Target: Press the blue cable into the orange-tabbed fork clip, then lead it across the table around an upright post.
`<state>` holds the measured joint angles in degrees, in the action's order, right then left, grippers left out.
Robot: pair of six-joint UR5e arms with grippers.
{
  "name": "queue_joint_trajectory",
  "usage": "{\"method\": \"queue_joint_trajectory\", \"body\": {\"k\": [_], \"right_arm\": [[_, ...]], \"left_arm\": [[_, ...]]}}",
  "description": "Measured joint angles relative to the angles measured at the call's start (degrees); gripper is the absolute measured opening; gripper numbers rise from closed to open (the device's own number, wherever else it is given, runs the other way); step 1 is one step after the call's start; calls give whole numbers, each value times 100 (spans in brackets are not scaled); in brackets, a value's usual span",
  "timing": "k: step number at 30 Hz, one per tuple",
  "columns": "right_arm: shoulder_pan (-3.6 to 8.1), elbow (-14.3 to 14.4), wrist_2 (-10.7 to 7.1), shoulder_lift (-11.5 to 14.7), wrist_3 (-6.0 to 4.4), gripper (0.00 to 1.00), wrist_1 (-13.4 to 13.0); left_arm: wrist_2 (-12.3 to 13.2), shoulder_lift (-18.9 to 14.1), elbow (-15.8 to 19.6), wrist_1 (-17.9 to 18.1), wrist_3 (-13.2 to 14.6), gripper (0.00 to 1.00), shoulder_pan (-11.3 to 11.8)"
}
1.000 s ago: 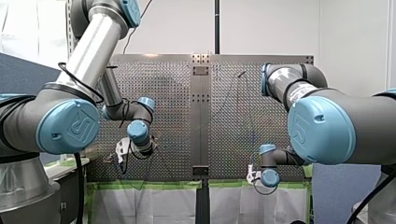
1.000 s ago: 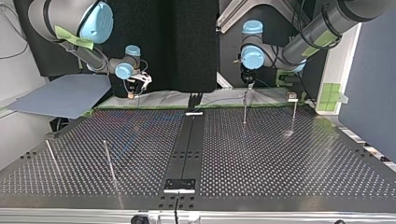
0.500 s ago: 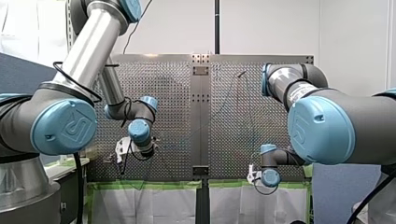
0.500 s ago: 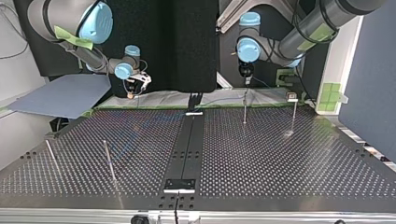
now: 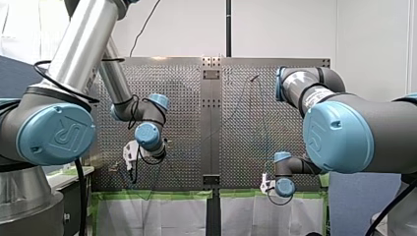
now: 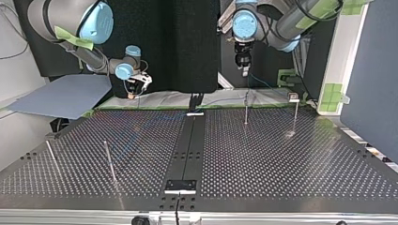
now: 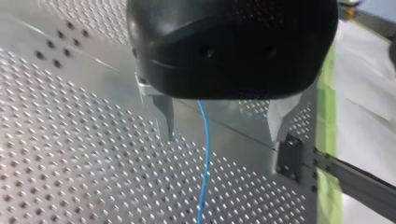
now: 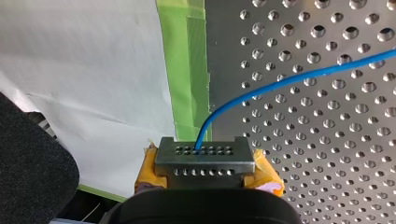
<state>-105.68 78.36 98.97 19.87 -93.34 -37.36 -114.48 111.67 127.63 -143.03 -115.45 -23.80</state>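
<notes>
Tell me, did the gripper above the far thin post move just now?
Yes. In the top view my right gripper has lifted up, away from the upright post beneath it.

A black strip splits the perforated table down its middle. Green tape edges one side, a white sheet beyond it (creased in places). A grey-blue board lies at the top view's left, off the table.
</notes>
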Motion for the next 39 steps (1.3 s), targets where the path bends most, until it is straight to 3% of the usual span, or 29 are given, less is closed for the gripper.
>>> {"method": "queue_joint_trajectory", "body": {"k": [6,21,28,39], "right_arm": [[-11,-1,0,-1,6,0,-2],[-33,-1,1,0,15,0,-7],[-30,0,-5,3,16,0,0],[-3,0,-9,-1,16,0,17]], "left_arm": [[-265,-266,267,266,-166,100,-266],[-883,-995,987,992,-188,100,-996],[-714,-1265,1068,1303,-199,100,-1335],[-364,-918,1070,1770,-49,100,-1802]]}}
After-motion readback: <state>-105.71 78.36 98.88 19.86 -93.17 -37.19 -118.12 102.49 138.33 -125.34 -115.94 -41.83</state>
